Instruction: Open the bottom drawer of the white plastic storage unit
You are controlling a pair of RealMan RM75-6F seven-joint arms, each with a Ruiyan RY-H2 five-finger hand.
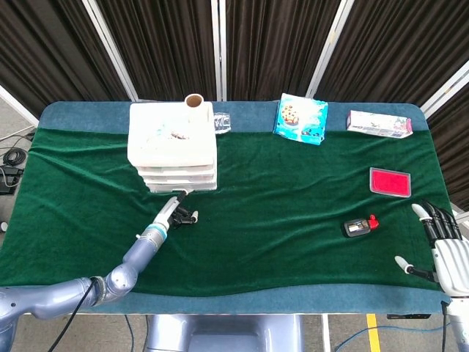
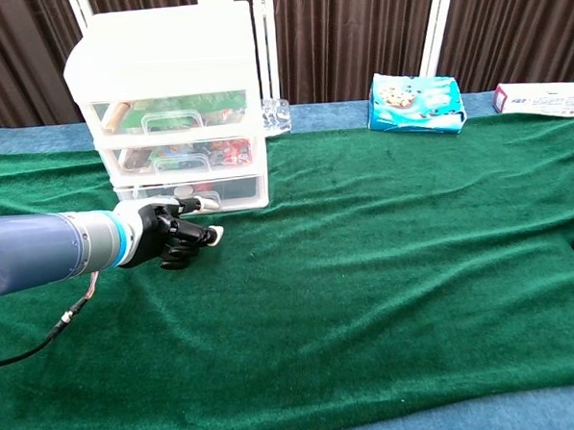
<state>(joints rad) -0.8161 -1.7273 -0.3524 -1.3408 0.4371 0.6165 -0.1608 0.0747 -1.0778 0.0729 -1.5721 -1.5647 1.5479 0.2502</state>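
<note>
Setting: robot test station in a lab or studio, not a home. Evidence: table covered by a green cloth over blue padding; dark pleated curtains with metal frame poles close off the back. Loose cables lie on bare floor at left. Assorted unrelated props lie spread apart on the cloth: snack bag, red case, white plastic storage unit.
</note>
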